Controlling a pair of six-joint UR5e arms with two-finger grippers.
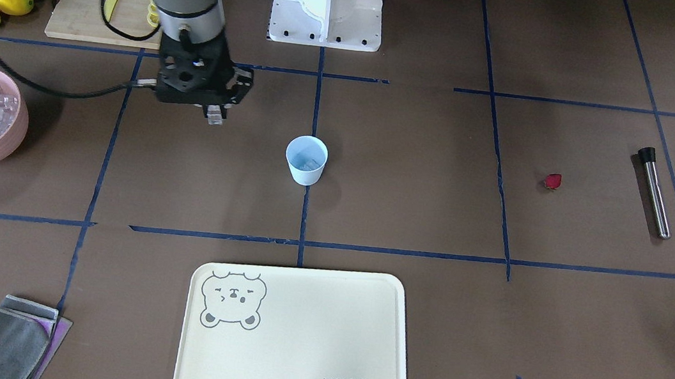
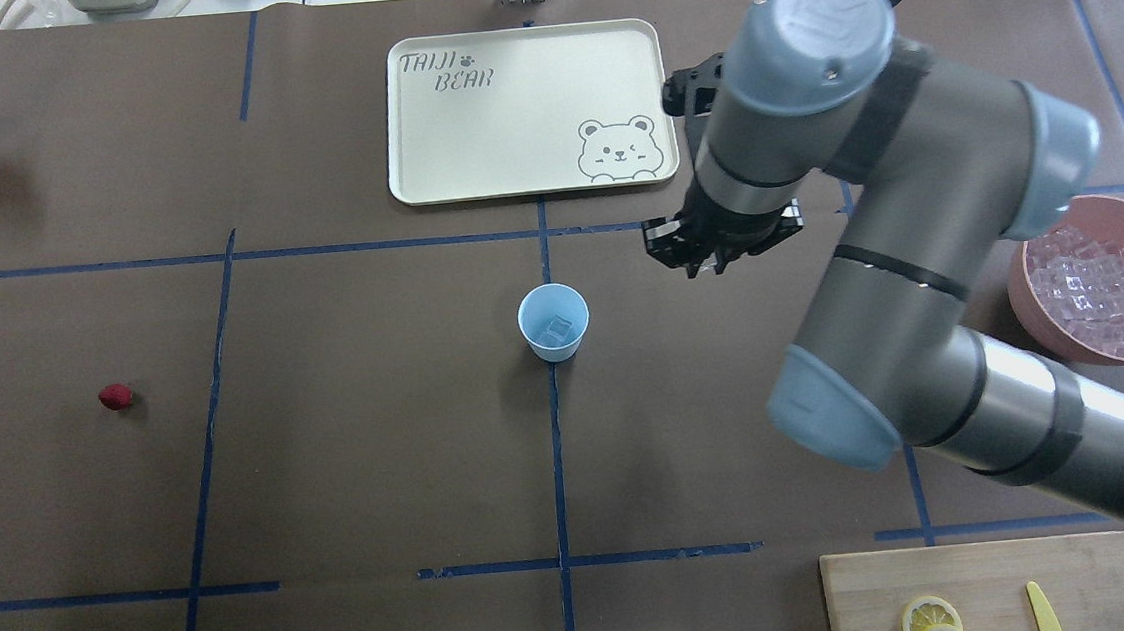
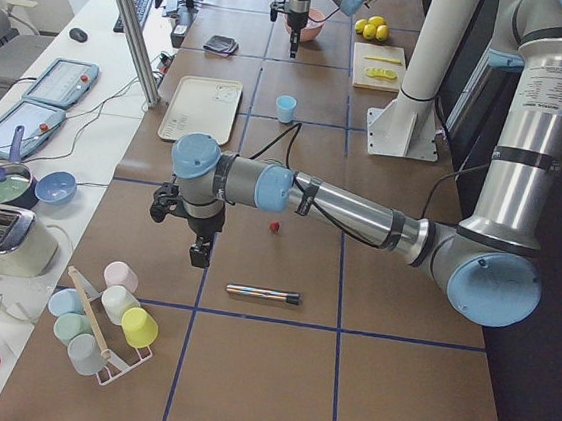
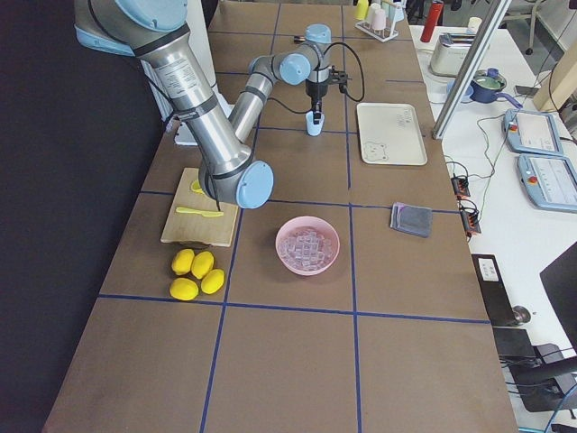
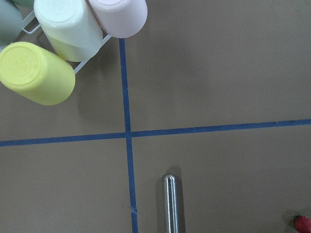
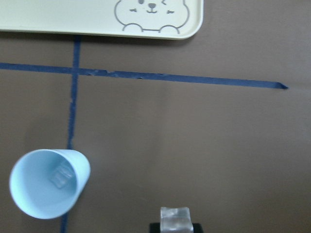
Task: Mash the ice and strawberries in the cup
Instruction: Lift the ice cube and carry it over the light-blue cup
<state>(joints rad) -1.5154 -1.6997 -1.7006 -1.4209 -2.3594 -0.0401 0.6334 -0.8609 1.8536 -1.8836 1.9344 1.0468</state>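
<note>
The right gripper [image 1: 215, 111] has its fingers pinching an ice cube [image 6: 176, 219], at 2 o'clock from the pale blue cup [image 2: 554, 322] in the overhead view. A second ice cube [image 2: 556, 331] lies inside. Best to centre over the rim before releasing. The strawberry piece [image 2: 115, 396] lies on the worktop at the cup's 9 o'clock. I cannot tell how the left gripper's [image 3: 199, 254] fingers stand.

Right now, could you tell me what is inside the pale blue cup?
In the cup lies one clear ice cube; the strawberry is outside, on the table. One wall covers a sliver of the bottom.
</note>
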